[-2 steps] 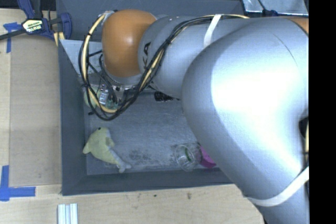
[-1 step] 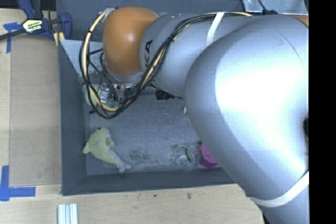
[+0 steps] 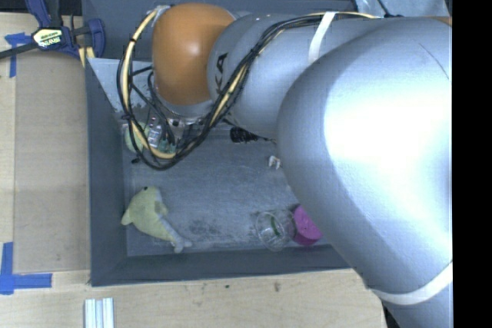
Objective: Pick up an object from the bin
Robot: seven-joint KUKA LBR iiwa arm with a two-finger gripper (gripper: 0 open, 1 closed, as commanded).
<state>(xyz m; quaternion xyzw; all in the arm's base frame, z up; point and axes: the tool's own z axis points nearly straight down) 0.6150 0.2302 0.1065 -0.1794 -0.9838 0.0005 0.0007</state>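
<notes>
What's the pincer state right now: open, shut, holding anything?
Pincer: cannot be told; it sits low in the upper-left corner of the bin, beneath the orange wrist cover.

One camera looks down on my bin (image 3: 104,165) from above, slightly off to one side and close in; my arm (image 3: 369,150) enters from its right.
</notes>
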